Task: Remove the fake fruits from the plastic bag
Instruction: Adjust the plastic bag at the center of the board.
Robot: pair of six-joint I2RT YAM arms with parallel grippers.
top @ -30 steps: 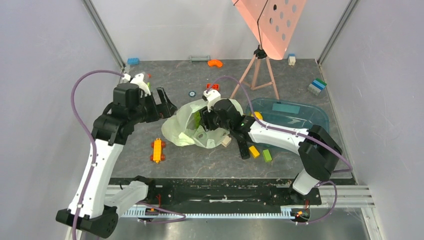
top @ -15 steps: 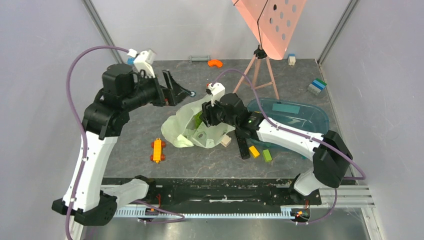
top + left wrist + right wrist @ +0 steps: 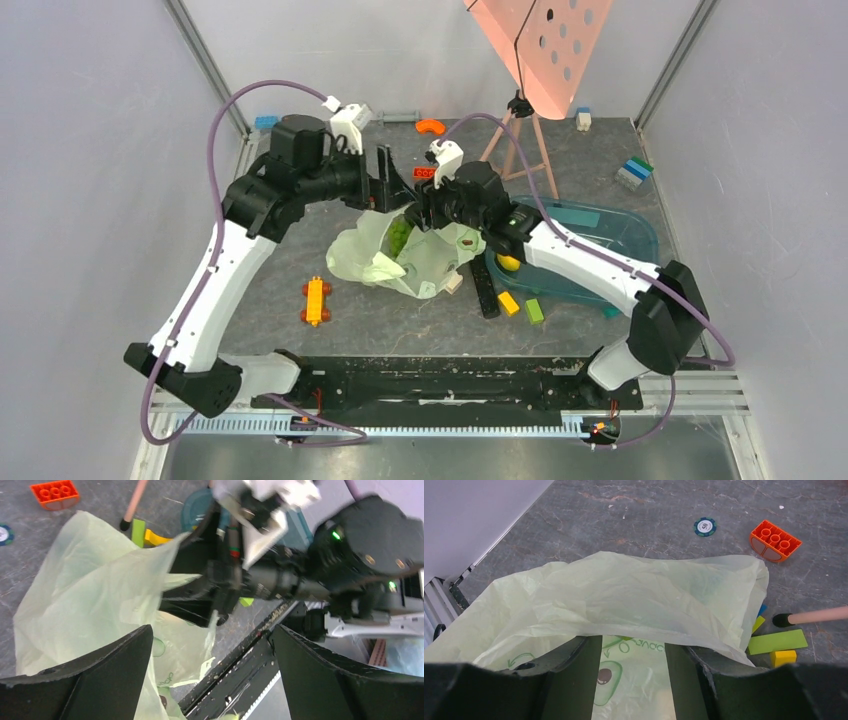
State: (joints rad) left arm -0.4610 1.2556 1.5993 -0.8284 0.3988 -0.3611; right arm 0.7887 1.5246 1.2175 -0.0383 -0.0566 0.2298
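2 grippers meet over the bag (image 3: 405,262) at mid-worktop, where a green fruit (image 3: 398,235) shows inside. Right gripper (image 3: 424,212) is part open at the bag's far edge; beyond, left gripper (image 3: 388,190) hangs wide, holding nothing.

Access, as we see it: bare surface (image 3: 300,250) left of the plastic bag (image 3: 375,262), bar the orange toy car (image 3: 315,300). Obstacles: both grippers crowding the bag's far edge; teal tray (image 3: 610,228) and loose bricks (image 3: 522,306) right; tripod (image 3: 515,140) behind.
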